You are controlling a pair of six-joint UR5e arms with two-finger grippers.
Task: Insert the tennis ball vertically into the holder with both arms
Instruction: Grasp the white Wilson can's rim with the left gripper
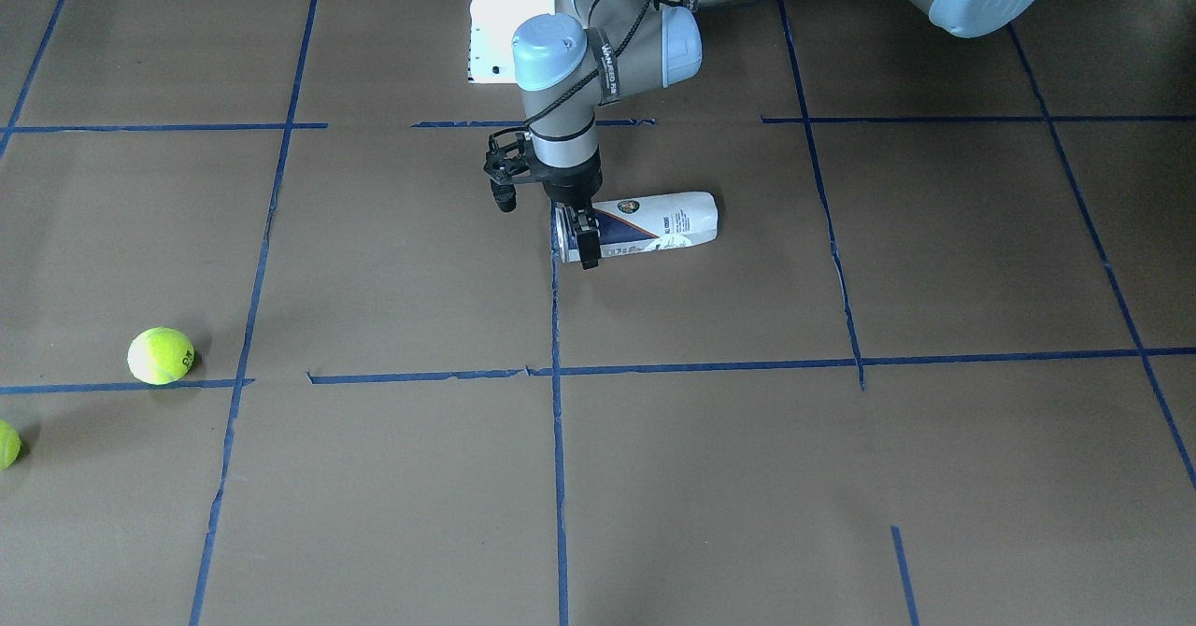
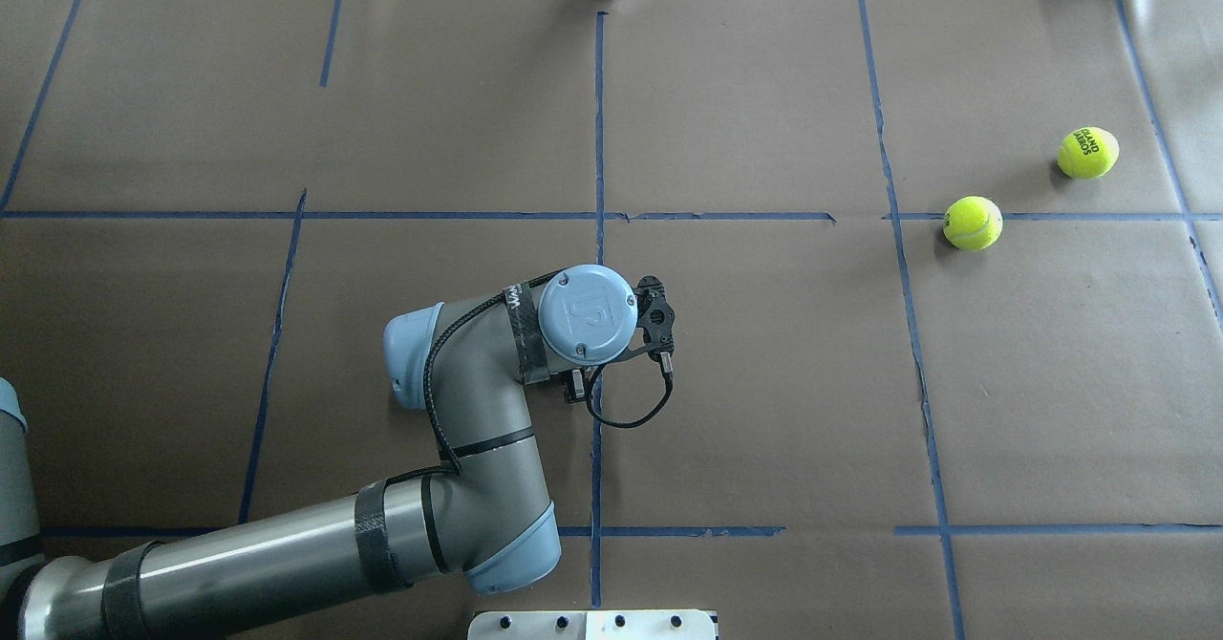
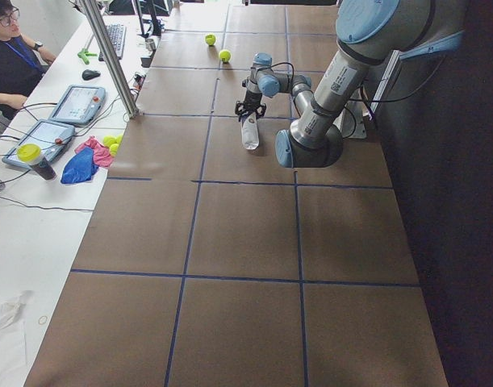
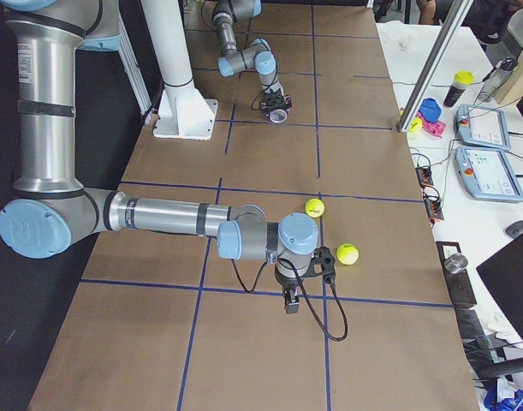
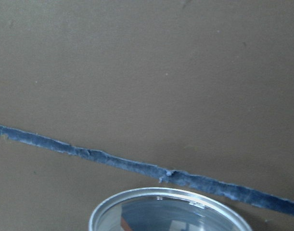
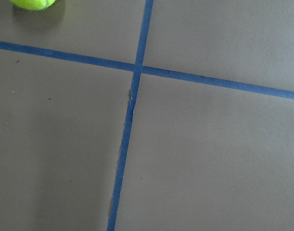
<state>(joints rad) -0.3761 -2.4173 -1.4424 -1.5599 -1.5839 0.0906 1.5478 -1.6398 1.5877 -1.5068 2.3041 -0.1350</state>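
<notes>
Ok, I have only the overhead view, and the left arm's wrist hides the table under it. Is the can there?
Observer: Yes, the front view shows the can lying on its side there.
Operator: Is anything touching it?
Observer: Contact I cannot tell, but the left gripper points down at its rimmed end.
Operator: And the other side?
Observer: Only the right side view shows the right gripper; it hangs above the table beside a tennis ball.

Matt brown paper covers the table [image 1: 374, 476]; fuzzy tennis ball [image 1: 161, 355], glossy holder [image 1: 668, 220].
</notes>
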